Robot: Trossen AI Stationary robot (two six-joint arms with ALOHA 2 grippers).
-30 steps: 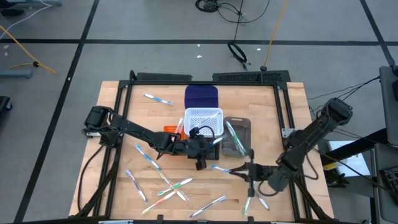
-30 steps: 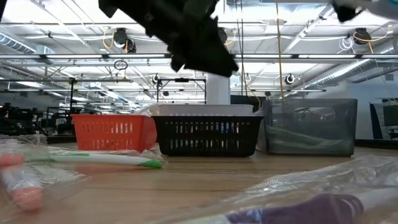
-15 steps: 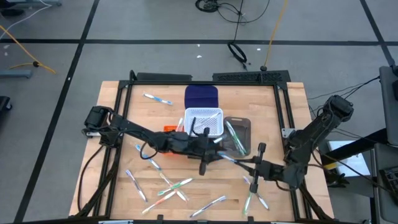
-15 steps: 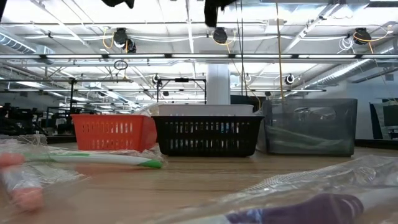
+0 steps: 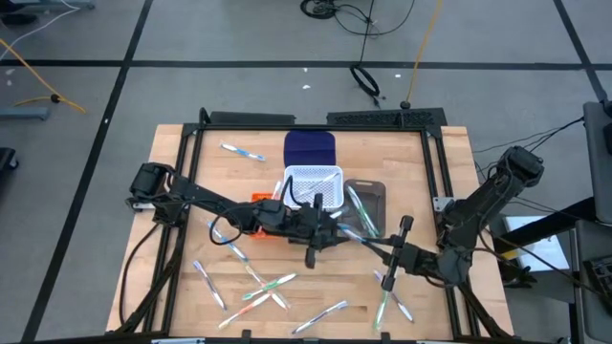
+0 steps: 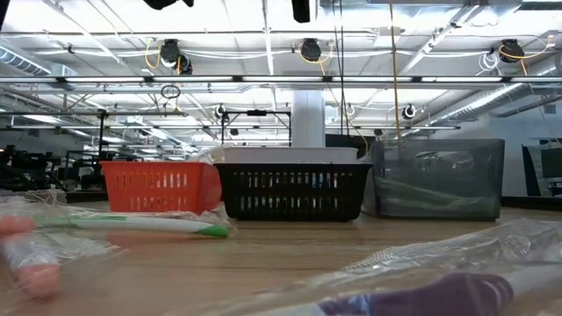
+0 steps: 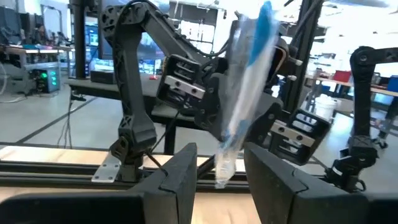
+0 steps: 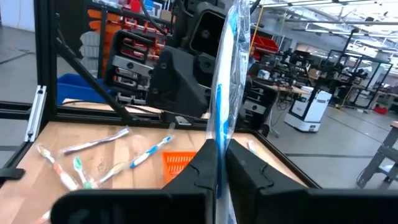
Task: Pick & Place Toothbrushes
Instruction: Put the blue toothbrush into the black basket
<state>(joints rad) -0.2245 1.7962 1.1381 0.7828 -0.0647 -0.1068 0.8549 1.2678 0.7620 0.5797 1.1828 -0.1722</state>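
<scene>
My right gripper [image 5: 390, 253] is shut on one clear-wrapped toothbrush with blue accents [image 5: 361, 239], raised above the table in front of the grey bin [image 5: 375, 191]. The toothbrush [image 8: 231, 56] points from it toward my left gripper [image 5: 330, 232]. My left gripper [image 7: 219, 171] is open, and the toothbrush [image 7: 245, 81] shows between its two fingers without a visible touch. Several more toothbrushes [image 5: 268, 287] lie flat on the wooden table, and a few lie in the grey bin. My right gripper pinches the wrapped toothbrush between its two fingers [image 8: 202, 165] at the toothbrush's near end [image 8: 217, 140]. The fingers lie roughly along it and come from the table's right side. The toothbrush is lifted clear and slants up and away toward my left gripper.
A white bin [image 5: 314, 186], a dark blue bin [image 5: 311, 148] and an orange bin [image 5: 260, 198] stand at the table's middle, with a black bin [image 6: 290, 189] in the low view. A dark frame [image 5: 316, 119] rims the table. Loose toothbrushes lie at the far left [image 5: 244, 151] and near right [image 5: 387, 306].
My right gripper has risen higher with the toothbrush, already held clear of the table, and has carried it toward my left gripper. My left gripper has risen and turned from pointing down to pointing toward the right arm.
</scene>
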